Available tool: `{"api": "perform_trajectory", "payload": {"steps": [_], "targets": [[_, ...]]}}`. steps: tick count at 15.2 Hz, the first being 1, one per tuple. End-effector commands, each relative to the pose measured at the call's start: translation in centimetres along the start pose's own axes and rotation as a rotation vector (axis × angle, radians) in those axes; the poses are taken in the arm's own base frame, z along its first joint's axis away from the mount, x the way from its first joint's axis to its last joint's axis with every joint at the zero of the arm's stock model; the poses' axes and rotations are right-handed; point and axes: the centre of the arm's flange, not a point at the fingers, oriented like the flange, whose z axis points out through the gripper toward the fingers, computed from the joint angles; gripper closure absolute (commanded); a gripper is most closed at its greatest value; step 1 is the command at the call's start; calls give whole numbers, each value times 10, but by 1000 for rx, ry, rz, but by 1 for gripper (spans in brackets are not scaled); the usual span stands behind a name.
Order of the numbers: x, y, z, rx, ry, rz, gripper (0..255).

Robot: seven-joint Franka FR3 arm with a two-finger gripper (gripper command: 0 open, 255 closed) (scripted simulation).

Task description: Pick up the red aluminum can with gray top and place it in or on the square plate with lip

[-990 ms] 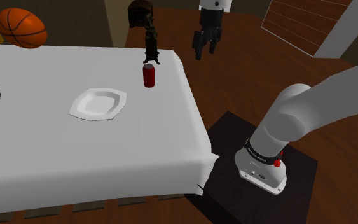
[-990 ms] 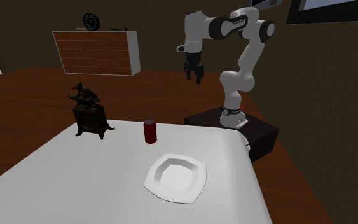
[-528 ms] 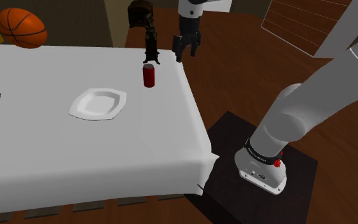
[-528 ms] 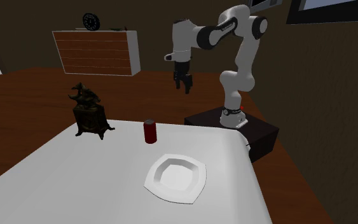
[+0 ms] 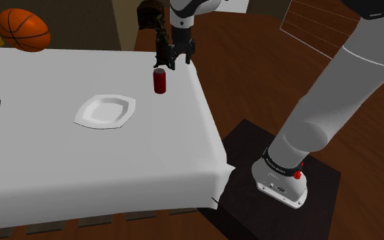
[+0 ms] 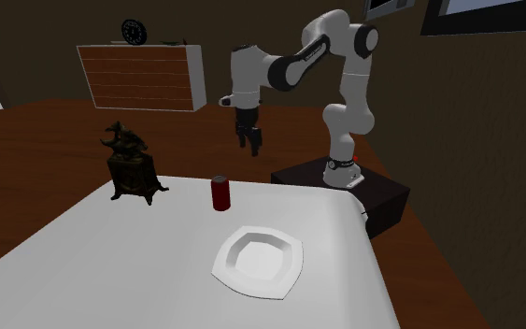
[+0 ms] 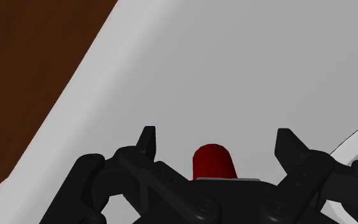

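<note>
Red can (image 5: 159, 80) stands upper centre of the shoulder view, right of plate (image 5: 104, 111), untouched; gripper (image 5: 179, 60) moves toward it from higher up and off to one side, jaws apart, so approach step, next lower to straddle it.

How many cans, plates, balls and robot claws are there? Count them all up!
Red can: 1
White square plate: 1
Orange basketball: 1
Black claw: 1
Total: 4
</note>
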Motion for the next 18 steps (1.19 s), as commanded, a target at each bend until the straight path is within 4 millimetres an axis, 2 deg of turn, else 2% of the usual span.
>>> {"api": "perform_trajectory", "payload": {"steps": [1, 10, 18], "targets": [[26, -3, 12, 0, 5, 1, 0], [129, -18, 58, 3, 26, 5, 0], [130, -18, 98, 3, 26, 5, 0]]}}
